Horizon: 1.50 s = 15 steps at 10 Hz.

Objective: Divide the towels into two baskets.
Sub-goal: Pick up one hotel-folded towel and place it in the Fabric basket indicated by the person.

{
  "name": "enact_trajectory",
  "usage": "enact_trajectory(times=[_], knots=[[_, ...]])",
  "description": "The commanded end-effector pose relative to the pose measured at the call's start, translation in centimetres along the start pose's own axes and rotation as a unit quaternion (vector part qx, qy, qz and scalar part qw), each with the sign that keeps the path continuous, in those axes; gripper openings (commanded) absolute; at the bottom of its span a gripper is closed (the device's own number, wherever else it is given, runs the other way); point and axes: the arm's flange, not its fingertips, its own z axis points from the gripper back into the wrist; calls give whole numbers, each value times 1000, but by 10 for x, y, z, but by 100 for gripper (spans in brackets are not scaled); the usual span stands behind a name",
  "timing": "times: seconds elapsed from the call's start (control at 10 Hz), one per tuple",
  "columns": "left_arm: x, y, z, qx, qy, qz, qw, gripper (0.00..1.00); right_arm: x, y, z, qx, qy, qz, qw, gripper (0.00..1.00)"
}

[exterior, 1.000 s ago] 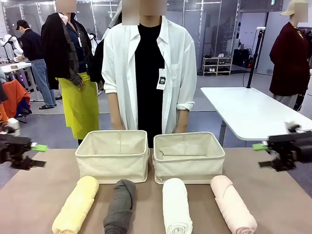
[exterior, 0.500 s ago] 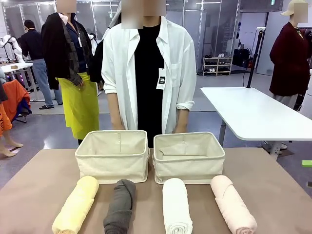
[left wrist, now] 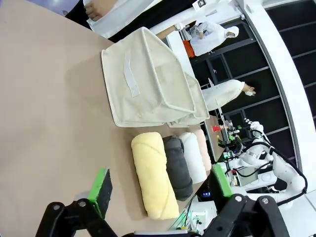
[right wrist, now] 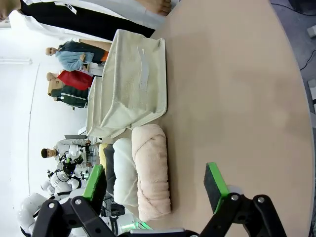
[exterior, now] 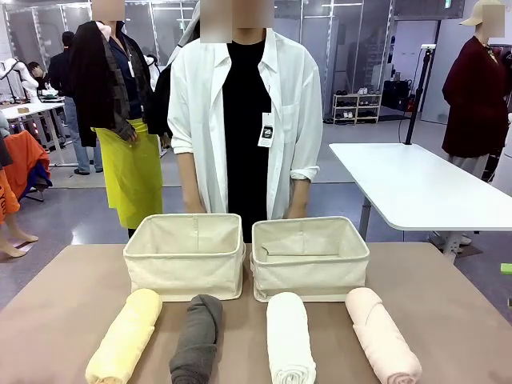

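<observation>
Four rolled towels lie in a row at the near table edge: pale yellow (exterior: 126, 336), dark grey (exterior: 198, 338), white (exterior: 289, 338) and pale pink (exterior: 382, 336). Behind them two beige baskets (exterior: 186, 272) (exterior: 310, 276) stand side by side with nothing showing inside. My left gripper (left wrist: 160, 185) hangs open off the yellow towel's (left wrist: 150, 180) end of the row, holding nothing. My right gripper (right wrist: 155, 186) is open beyond the pink towel (right wrist: 152, 173), also holding nothing. One of its green pads (exterior: 506, 269) peeks in at the right edge of the front view.
A person in a white shirt (exterior: 244, 120) stands close behind the baskets, hands down at the far table edge. Bare brown tabletop (exterior: 72, 288) stretches to either side of the towels. A white table (exterior: 408, 188) stands beyond on the right.
Both grippers have drawn back outward, the left off the left edge of the front view, the right almost off the right edge. Towels and baskets have not moved.
</observation>
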Motion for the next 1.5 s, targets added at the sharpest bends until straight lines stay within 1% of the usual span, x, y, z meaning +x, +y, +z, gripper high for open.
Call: enact_trajectory(times=[0.0, 1.2, 1.3, 1.4], knots=[[0, 0, 1, -2, -3, 0, 1000, 100, -1, 1, -1, 2, 0, -1, 1000, 100], [0, 0, 1, -2, -3, 0, 1000, 100, 0, 0, -1, 0, 1, 1, 1000, 100], [0, 0, 1, -2, -3, 0, 1000, 100, 2, 17, 1, -2, 5, 17, 1000, 100], [0, 0, 1, -2, -3, 0, 1000, 100, 2, 32, -4, -21, 21, 41, 999, 100]])
